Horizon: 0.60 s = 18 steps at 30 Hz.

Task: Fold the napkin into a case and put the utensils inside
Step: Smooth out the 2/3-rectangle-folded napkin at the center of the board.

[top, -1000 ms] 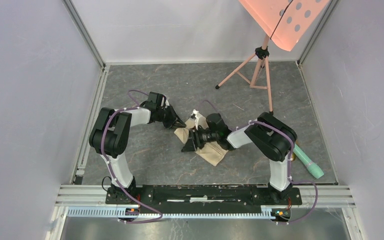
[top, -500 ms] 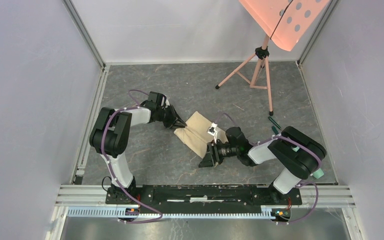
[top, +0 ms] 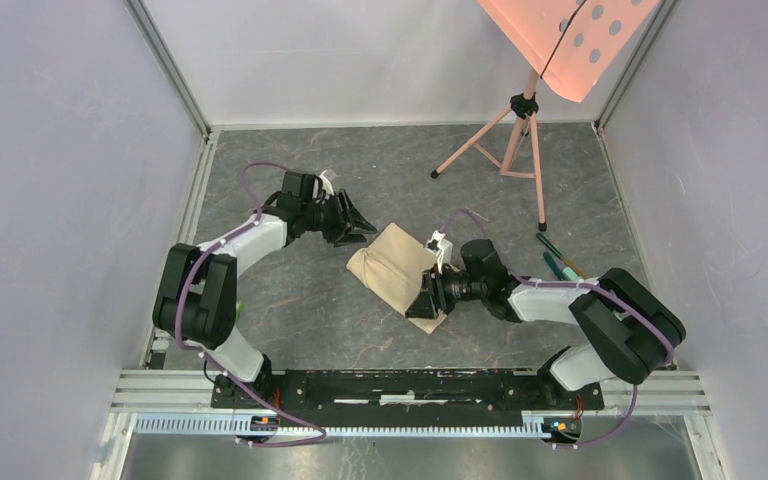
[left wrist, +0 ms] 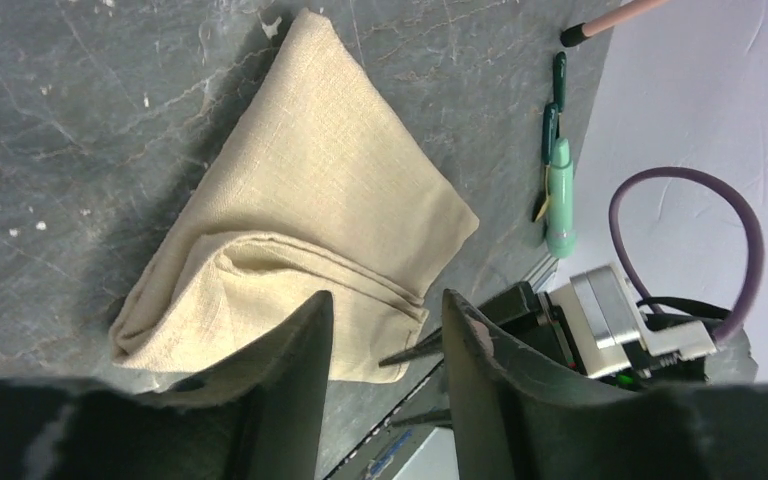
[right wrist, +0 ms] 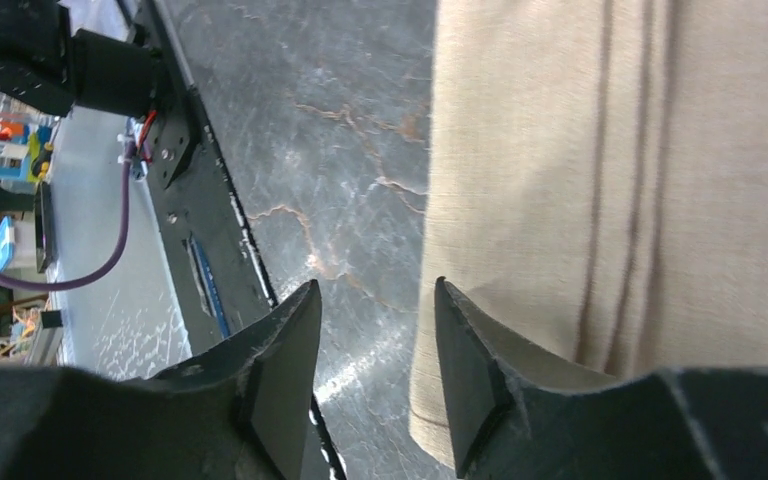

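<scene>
The napkin point(top: 388, 265) lies folded into a beige, roughly rectangular pad on the grey floor; it also shows in the left wrist view point(left wrist: 330, 190) and the right wrist view point(right wrist: 610, 150). My left gripper point(top: 360, 224) is open and empty, held just off the napkin's far left corner point(left wrist: 380, 300). My right gripper point(top: 424, 301) is open and empty at the napkin's near right corner point(right wrist: 375, 290), one finger over the cloth edge and one over bare floor. Two slim dark green utensils with gold ends lie at the right point(top: 546, 245).
A mint-green cylinder point(left wrist: 560, 190) lies by the dark green pieces, mostly hidden under my right arm in the top view. A pink tripod stand point(top: 520, 130) with an orange perforated panel stands at the back right. Metal rails border the floor.
My right gripper left the napkin, swung toward the near side, then came back to its near right corner. My left gripper let go of the far left corner and drew back.
</scene>
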{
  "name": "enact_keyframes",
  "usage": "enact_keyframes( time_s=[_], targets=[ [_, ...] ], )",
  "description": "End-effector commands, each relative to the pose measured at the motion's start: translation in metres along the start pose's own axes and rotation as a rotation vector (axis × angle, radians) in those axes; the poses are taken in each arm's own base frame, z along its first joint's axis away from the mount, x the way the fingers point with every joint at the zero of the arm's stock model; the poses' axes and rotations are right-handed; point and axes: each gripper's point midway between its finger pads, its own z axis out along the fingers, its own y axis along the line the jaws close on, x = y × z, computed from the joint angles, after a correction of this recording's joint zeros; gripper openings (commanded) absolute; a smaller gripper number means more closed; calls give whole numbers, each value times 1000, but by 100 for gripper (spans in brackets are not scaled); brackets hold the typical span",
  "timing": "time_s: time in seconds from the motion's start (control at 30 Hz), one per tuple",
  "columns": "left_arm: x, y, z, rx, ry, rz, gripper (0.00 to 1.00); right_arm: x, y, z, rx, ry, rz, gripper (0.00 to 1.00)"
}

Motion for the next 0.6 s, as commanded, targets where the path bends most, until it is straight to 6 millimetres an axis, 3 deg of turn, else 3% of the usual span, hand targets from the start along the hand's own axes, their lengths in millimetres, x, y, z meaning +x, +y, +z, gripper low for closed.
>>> enact_keyframes(
  time_s=[0.0, 0.17, 0.33, 0.57],
  targets=[
    [12, 7, -7, -15, 5, -2, 43, -9, -13, -5, 57, -12, -38, 48],
    [26, 23, 5, -52, 44, -43, 21, -6, -23, -5, 92, -1, -38, 40],
    [32, 31, 21, -83, 57, -53, 13, 3, -28, -4, 95, 11, -22, 36],
    [35, 46, 27, -129, 52, -75, 8, 8, -30, -4, 101, 13, -15, 35]
  ],
)
